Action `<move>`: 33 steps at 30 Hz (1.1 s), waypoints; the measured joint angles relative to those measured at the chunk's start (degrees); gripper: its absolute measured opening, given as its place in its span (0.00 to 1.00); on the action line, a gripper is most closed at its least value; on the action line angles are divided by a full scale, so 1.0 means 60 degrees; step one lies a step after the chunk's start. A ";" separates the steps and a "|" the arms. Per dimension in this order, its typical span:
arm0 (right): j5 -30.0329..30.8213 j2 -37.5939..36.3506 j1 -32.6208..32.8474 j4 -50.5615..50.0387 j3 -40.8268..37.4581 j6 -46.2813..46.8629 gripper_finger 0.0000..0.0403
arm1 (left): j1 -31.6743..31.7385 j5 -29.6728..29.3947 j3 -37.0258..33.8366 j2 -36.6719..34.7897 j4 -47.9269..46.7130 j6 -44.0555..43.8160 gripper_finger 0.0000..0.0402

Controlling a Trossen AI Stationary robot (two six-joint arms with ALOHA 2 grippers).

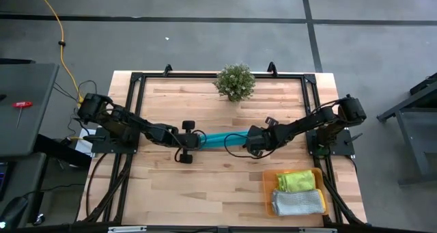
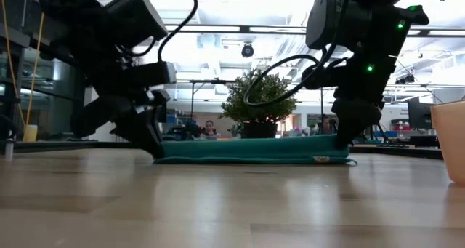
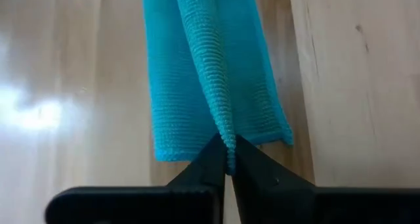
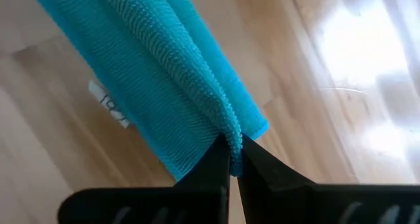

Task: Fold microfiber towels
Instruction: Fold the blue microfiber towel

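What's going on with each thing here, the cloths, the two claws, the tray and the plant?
Teal towel: stretched into a narrow band on the table, pinched at both ends.
Left gripper: shut on one end of it.
Right gripper: shut on the other end.
Lime green towel: folded, in the tray.
Grey towel: folded, in the tray.
Orange tray: holds both folded towels.
Plant: upright, at the table's far edge.
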 joint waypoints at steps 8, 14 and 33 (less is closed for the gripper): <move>-0.1094 -0.0122 0.0000 -0.0126 0.0015 -0.0574 0.13 | 0.0015 0.0389 0.0029 0.0261 0.0135 -0.0080 0.19; -0.2443 -0.0703 -0.0004 -0.0736 0.0015 -0.0792 0.38 | 0.0275 0.1065 -0.0022 -0.0459 -0.0366 -0.0298 0.34; -0.4461 -0.4886 -0.1103 0.2789 -0.3630 0.2610 0.58 | 0.1319 0.2847 -0.0740 -0.2960 0.1128 -0.2339 0.45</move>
